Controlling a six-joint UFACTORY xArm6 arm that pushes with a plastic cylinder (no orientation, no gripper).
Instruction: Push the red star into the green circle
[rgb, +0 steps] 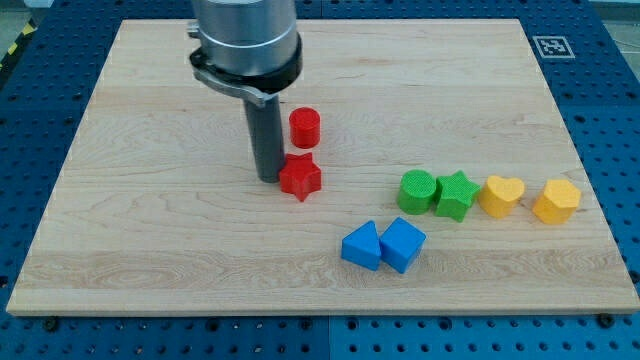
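Observation:
The red star lies near the middle of the wooden board. My tip stands right at the star's left side, touching or nearly touching it. The green circle lies to the star's right, about a hand's width away and slightly lower in the view. It touches a green star on its right.
A red cylinder stands just above the red star. A yellow heart and a yellow hexagon lie right of the green star. A blue triangle and a blue cube lie below the green circle's left.

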